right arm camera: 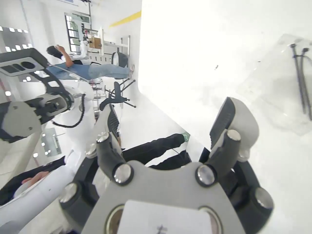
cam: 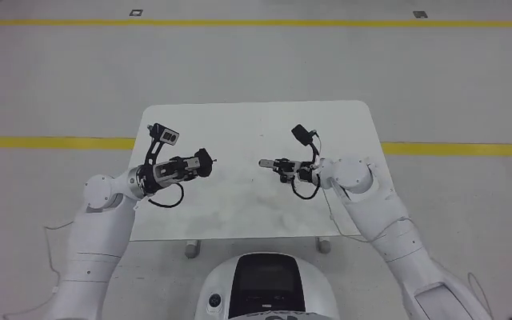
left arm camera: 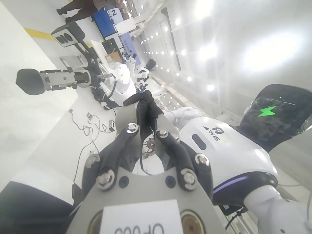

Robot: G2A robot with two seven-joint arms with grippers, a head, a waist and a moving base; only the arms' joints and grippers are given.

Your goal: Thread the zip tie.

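Two thin black zip ties with square heads lie in a clear bag at the frame's right edge. The right end effector is open. The left end effector is closed on a thin black strap.

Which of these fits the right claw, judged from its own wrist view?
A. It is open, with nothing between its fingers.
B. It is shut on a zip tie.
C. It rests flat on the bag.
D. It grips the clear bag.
A: the right claw has its fingers spread with nothing between them, and the clear bag of black zip ties lies apart from it on the white table.
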